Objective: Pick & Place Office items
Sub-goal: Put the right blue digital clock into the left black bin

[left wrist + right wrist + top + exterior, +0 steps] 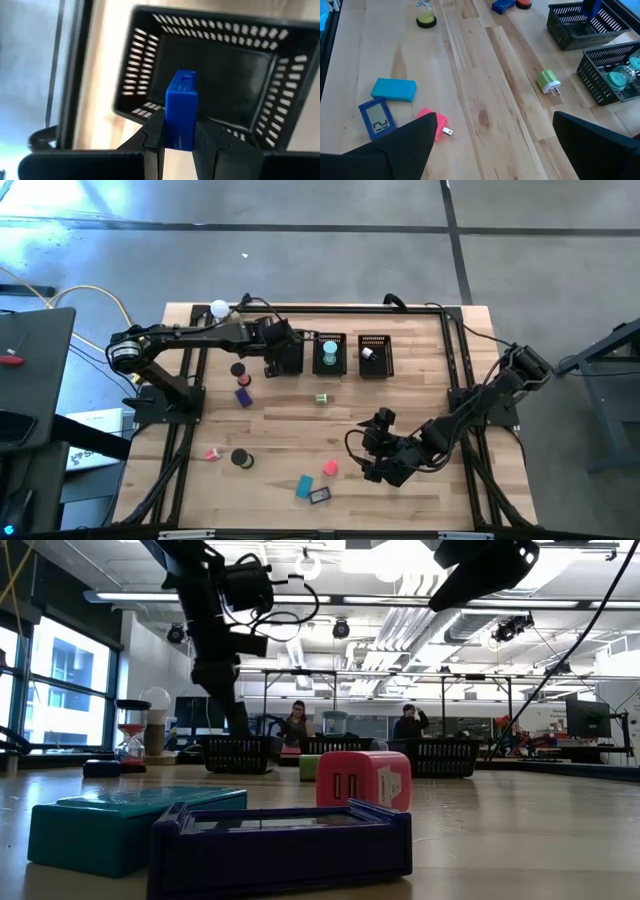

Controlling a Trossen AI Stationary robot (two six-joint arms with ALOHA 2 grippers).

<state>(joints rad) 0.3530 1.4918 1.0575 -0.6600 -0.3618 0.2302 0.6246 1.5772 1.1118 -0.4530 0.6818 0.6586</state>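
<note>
My left gripper hangs over the leftmost black mesh bin at the table's far side, shut on a small blue block. My right gripper stands open above the table's near right part, with nothing between its fingers. Just ahead of it on the wood lie a pink plug block, a teal block and a dark blue framed piece. A green plug block lies farther off, near the bins. More pieces lie at the left: a black-ended sand timer and a purple block. My left gripper pinches the blue block by two opposite side faces between its two fingers. The block's other end sticks out beyond the fingertips. The fingers slant downward toward the bin's open mouth. The block is lifted clear, above the bin and apart from its walls.
Three black mesh bins stand in a row at the far side; the middle one holds a teal-ended sand timer and the right one a small piece. A white ball stands at the far left corner. A second black-ended sand timer and a pink piece lie near left.
</note>
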